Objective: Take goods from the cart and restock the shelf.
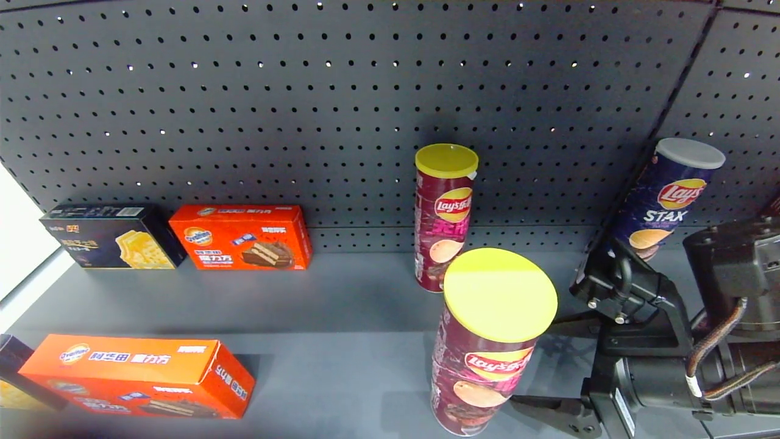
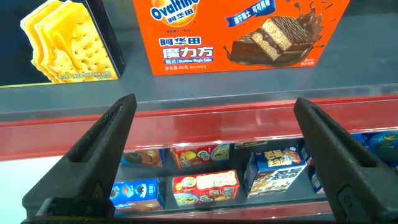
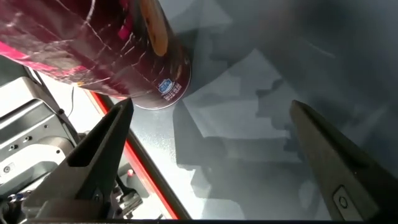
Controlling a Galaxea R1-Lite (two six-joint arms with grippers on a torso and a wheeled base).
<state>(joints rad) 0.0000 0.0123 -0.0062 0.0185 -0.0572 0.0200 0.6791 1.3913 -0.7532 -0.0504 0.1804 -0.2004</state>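
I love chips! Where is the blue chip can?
In the head view, the blue chip can is far right on the shelf, right of the back purple can.

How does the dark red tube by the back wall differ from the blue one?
The rear red tube has a yellow lid, the blue tube a grey one. The rear red tube's wrapper is maroon, the blue tube's navy. The rear red tube stands mid-shelf; the blue tube is farther right, its base hidden. Both are tall lidded chip cans near the pegboard.
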